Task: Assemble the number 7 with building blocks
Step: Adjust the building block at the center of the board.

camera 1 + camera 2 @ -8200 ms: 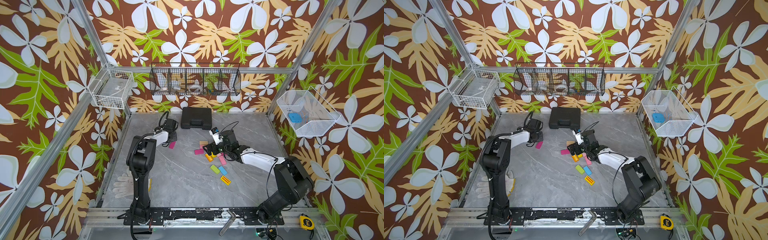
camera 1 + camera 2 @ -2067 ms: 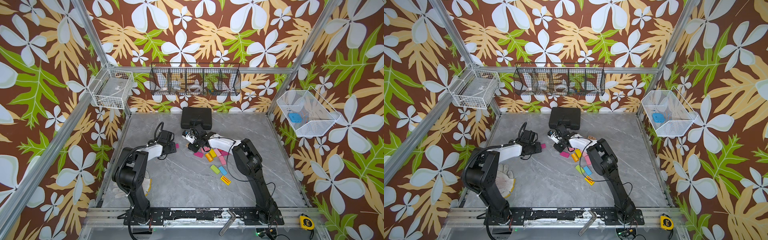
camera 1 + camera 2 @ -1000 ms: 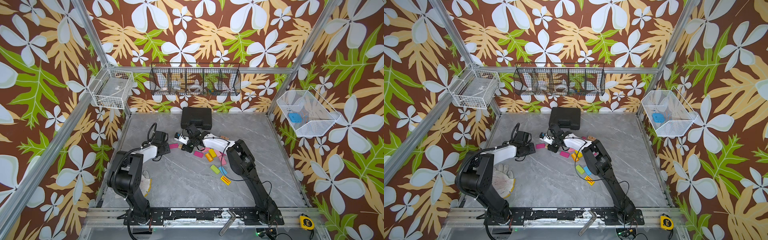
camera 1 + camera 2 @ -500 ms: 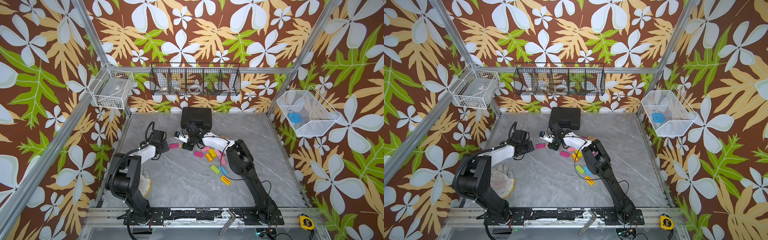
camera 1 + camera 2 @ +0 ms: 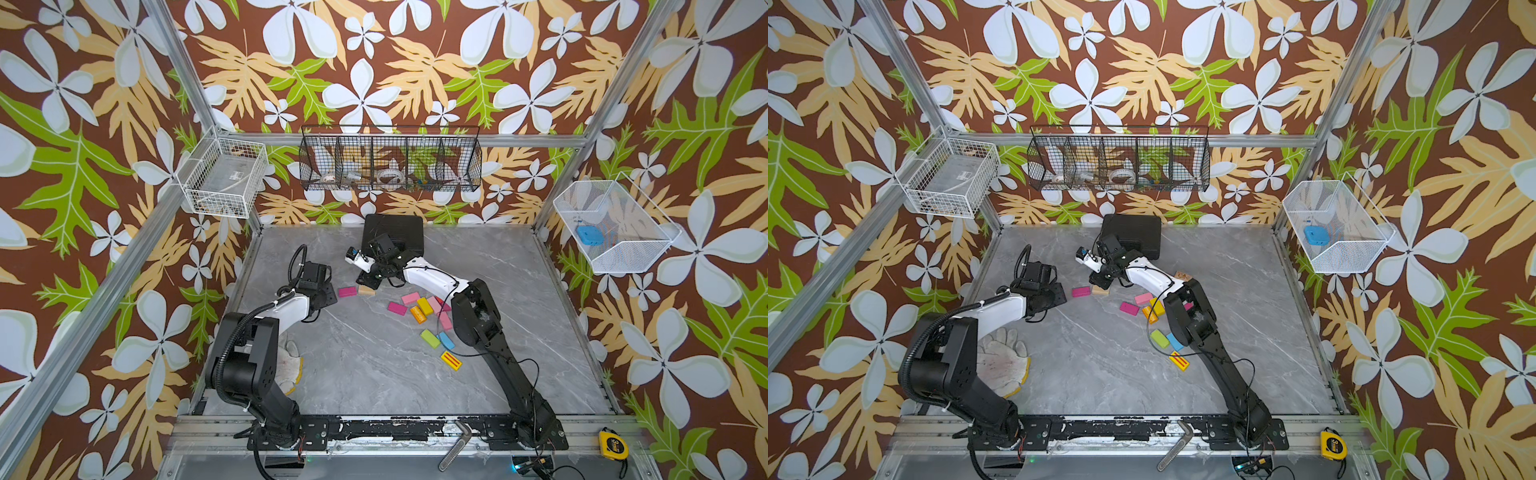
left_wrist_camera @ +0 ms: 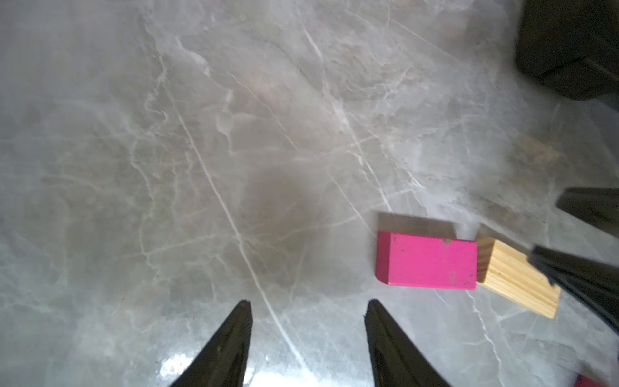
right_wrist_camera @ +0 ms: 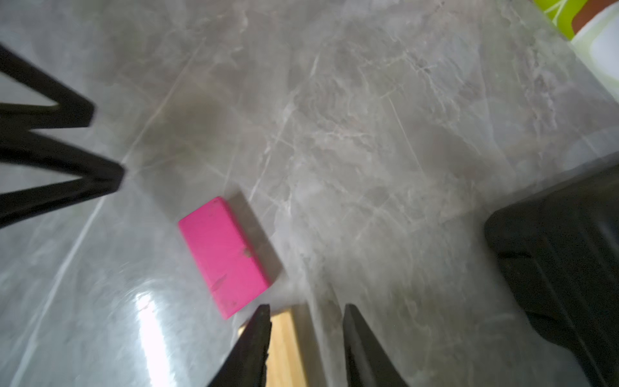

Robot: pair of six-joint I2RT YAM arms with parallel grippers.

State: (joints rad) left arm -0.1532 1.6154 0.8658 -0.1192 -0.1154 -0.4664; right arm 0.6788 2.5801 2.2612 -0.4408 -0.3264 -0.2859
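Grey marble surface point(image 5: 374, 374): polished and glossy. With the far wall as 12 o'clock, every block lies between 10 and 4 o'clock of its centre.
Black moulded plastic case point(image 5: 405, 228): at 12 o'clock against the far wall; not part of the build.
Left fingers point(image 6: 234, 338): parted with nothing between them, low over bare surface at 9 o'clock of the flat magenta rectangular block point(image 6: 428, 264).
Right fingers point(image 7: 363, 348): parted by a narrower gap and clamped on nothing. They are poised over the plain wooden rectangular block point(image 6: 516, 284); I cannot tell whether a tip touches it.
Scatter of small painted blocks point(image 5: 424, 305): pink, yellow, orange, green and blue, just past centre toward 1 to 4 o'clock. The yellow red-striped block point(image 5: 451, 360) lies farthest out, at 4 o'clock.
Magenta and wooden pair: at 10 o'clock of centre, the wooden one at 3 o'clock of the magenta, lying end to end.
Handling: likely light, rigid and hard. Smooth faces may skate on this gloss, and a nudge to one block would shift its neighbour. The best hold is probably across the long sides at mid-length, with the fingers brought right down.
Top views only: the whole scatter and both arms.
Left wrist view only: the wooden block lies skewed, its end touching the magenta's, with a right finger crossing its far corner.
Right wrist view: a finger hides one side of the wooden block.
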